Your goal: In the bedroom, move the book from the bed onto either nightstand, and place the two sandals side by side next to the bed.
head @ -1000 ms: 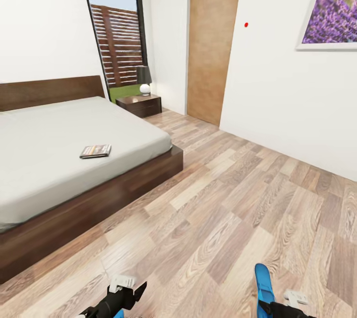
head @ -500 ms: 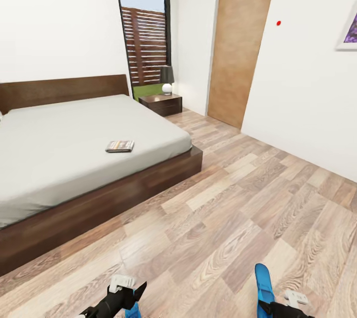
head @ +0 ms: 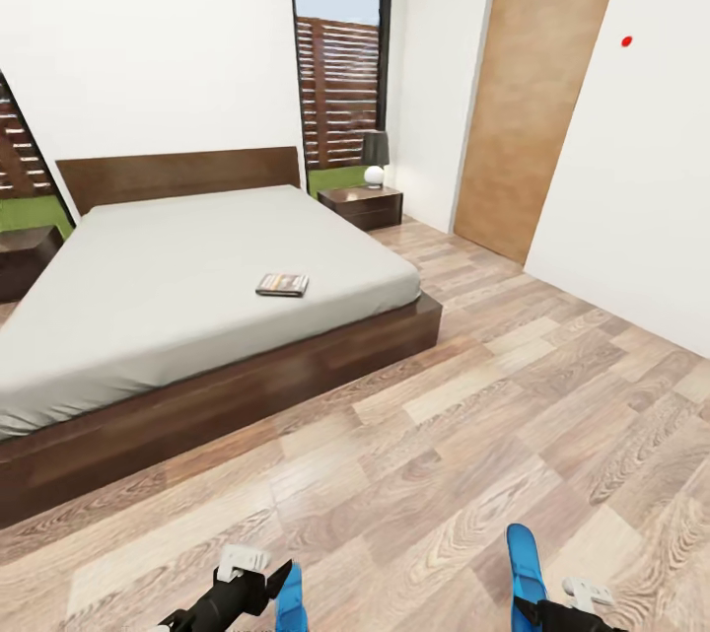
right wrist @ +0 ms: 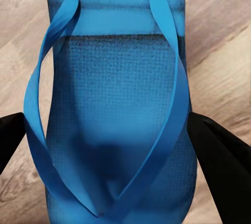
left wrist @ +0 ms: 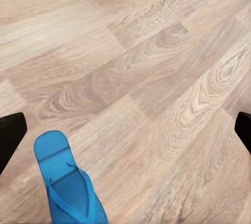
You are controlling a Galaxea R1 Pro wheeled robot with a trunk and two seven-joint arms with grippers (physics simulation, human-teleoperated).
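At the bottom right of the head view the right hand (head: 552, 612) gripped a blue sandal (head: 524, 563) that pointed up the frame; in the right wrist view that sandal (right wrist: 112, 103) lay between the two dark fingers (right wrist: 217, 156), which pressed its sides. At the bottom left the left hand (head: 258, 597) showed the other sandal (head: 289, 595) at its tip. In the left wrist view this sandal (left wrist: 68, 182) sat beside one finger (left wrist: 9, 140) while the fingers stood wide apart, so whether it was gripped cannot be told.

Beneath both hands ran the light wood-plank floor (head: 473, 415), bare across the middle of the frame up to the white wall at the right. The bed (head: 197, 267) filled the left half, its dark frame low to the floor and its headboard against the far wall. The book (head: 282, 284) lay flat on the grey mattress, near the right edge. Beyond the bed's far right corner stood a nightstand (head: 363, 206) with a small lamp (head: 375, 159) on it, before a tall window (head: 340, 70). A second nightstand (head: 25, 257) showed at the left edge. A wooden door (head: 537, 90) stood at the upper right.
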